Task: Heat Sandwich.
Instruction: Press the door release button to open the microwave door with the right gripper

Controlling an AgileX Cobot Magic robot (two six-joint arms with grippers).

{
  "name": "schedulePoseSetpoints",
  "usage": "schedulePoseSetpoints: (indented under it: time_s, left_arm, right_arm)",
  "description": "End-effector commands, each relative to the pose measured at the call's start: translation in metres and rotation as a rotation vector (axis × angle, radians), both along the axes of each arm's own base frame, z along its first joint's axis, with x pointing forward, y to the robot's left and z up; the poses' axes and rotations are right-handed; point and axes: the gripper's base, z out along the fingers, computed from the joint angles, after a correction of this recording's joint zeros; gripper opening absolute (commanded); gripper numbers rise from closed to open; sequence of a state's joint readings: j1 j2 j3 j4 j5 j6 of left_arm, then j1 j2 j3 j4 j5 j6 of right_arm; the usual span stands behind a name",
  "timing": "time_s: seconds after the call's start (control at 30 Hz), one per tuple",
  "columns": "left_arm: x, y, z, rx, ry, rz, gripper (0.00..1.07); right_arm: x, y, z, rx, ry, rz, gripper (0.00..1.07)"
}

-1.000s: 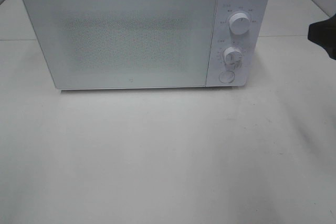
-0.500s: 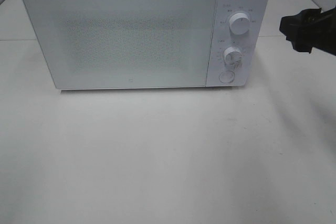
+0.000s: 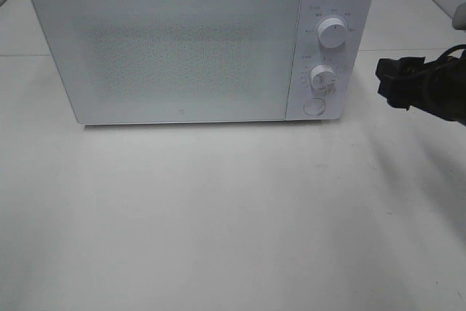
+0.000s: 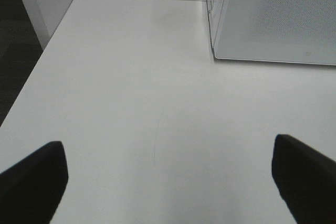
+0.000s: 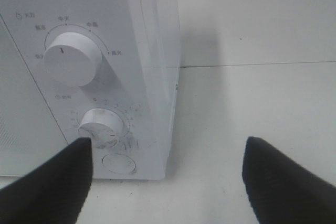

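From the high camera there's a white microwave [image 3: 182,41] sitting at the back of a pale table [image 3: 218,216], its door [image 3: 167,52] shut. The control strip on the right side of the oven has an upper knob [image 3: 332,35], a lower knob [image 3: 322,76] and a round button [image 3: 314,106] under them. The right gripper [image 3: 389,85] hangs in from the right edge, off the table and just beside the microwave's right side, level with the lower knob – not touching anything as far as that angle shows. The sandwich can't be made out anywhere; the door panel is frosted, so whether it's inside is impossible to tell.

Left wrist view: the left gripper [image 4: 168,182] has its dark fingers [image 4: 31,182] spread as wide as they go with nothing but bare table between them. The microwave's front left corner is up ahead, well apart from it.

Right wrist view: this gripper's fingers [image 5: 283,182] are spread wide too, nothing held – they point at the control strip, one finger lined up just in front of the lower knob, the other out over bare table beside the oven.
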State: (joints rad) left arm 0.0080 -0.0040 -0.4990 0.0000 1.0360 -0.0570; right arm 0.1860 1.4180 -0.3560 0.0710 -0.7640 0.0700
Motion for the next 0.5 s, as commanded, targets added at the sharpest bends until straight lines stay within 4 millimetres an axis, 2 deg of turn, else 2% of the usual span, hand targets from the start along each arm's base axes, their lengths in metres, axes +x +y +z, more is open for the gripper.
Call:
schedulePoseSetpoints:
  time_s: [0.03,0.5]
  left_arm:
    - [-0.003,-0.001,-0.001,-0.006,-0.031,-0.002,1.01]
    - [-0.003,-0.001,-0.001,-0.006,-0.031,-0.002,1.01]
  right_arm:
    - [-0.002,0.004,-0.003,-0.028,-0.036,0.002,0.76]
    - [-0.01,0.042,-0.043,-0.034,0.025,0.008,0.76]
